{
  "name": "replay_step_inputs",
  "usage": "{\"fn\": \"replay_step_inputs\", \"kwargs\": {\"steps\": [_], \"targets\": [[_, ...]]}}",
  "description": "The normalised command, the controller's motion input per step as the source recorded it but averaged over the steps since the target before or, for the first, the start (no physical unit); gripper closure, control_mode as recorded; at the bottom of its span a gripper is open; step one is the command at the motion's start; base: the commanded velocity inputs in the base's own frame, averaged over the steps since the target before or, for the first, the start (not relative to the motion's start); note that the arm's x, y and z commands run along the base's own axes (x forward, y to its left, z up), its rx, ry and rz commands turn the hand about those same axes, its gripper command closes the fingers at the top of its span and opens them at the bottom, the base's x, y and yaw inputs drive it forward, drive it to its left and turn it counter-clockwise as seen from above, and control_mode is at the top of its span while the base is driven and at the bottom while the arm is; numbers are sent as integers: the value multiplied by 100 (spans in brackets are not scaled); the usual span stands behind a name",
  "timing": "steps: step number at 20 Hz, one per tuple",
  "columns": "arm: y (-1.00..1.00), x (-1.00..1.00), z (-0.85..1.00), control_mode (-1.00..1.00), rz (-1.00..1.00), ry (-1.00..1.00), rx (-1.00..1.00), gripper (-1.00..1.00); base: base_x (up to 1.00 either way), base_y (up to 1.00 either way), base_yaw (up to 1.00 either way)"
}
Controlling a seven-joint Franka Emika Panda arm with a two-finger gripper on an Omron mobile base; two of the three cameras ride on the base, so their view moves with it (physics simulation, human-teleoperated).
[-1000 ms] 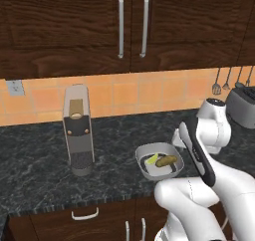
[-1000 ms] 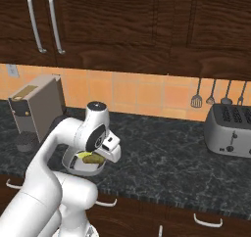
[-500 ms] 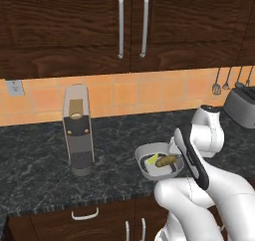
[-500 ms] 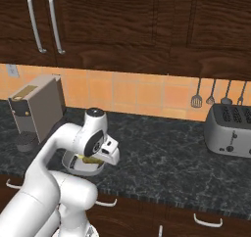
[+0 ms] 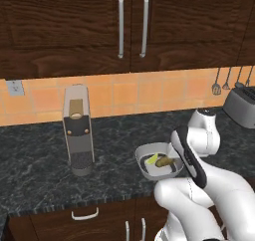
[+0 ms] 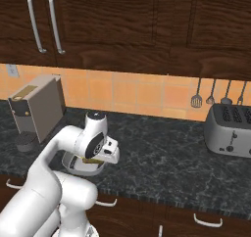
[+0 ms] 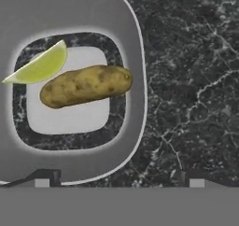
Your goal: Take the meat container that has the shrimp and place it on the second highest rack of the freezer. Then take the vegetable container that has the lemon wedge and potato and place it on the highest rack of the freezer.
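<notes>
Hand view looks straight down for me into the vegetable container [image 7: 135, 57], a grey tray on the dark marbled counter [image 7: 191, 80]. Inside, the potato [image 7: 86, 85] lies across the middle with the lemon wedge [image 7: 39, 65] touching its upper left end. My gripper [image 7: 119, 180] hangs over the tray's rim, jaws spread wide and grasping nothing. From the left base view, a coffee machine [image 5: 77, 130] stands left of the tray.

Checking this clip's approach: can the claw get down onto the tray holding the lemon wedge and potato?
Probably yes: the claw hangs open above the tray, its rim between the fingertips, nothing in the way.
</notes>
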Motion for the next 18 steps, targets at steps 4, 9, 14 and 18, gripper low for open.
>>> {"fn": "replay_step_inputs", "kwargs": {"steps": [4,9,14,18], "targets": [[0,11,-29,-100,14,1,0,-100,0,0,0],[0,29,-5,-100,11,2,0,-100,0,0,0],[0,19,-23,-100,11,5,0,-100,0,0,0],[0,11,-33,-100,9,5,0,-100,0,0,0]]}}
